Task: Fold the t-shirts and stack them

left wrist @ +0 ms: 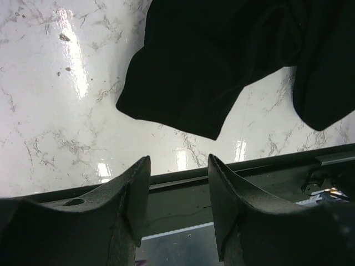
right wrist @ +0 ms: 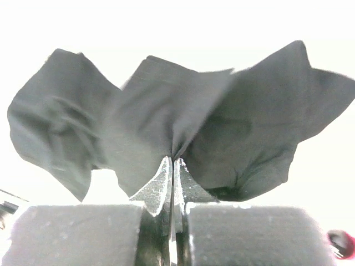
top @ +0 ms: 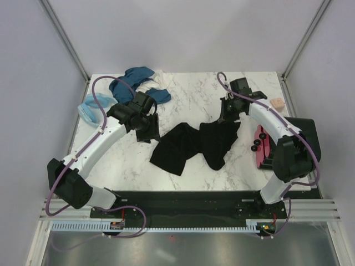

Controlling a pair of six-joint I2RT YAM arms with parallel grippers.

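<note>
Grip status comes first: my right gripper [right wrist: 171,163] is clamped on a small pinch of the black t-shirt [top: 191,145], the fingers pressed together with cloth fanning out above them in the wrist view. The pinch sits at the shirt's far right edge. The rest of the garment lies crumpled mid-table [top: 211,88], bunched into two lobes rather than spread flat. My left gripper [top: 147,130] hovers just beside the shirt's left side, jaws apart with nothing between them, and its camera shows a loose sleeve or hem corner close ahead. I judge the step in hand to be opening the shirt out before any fold. To do it well, I should raise the right side slowly and check that the pinch holds the edge itself, not a fold of both layers. I cannot tell from here how many layers are caught. My left gripper should then take the matching edge on its own side, low to the surface and square to the cloth. With both edges held, I should draw them apart evenly so the fabric settles without twist. The teal-blue t-shirt [top: 133,77] and light blue t-shirt [top: 89,108] are heaped at the far left corner, well apart from this work.
</note>
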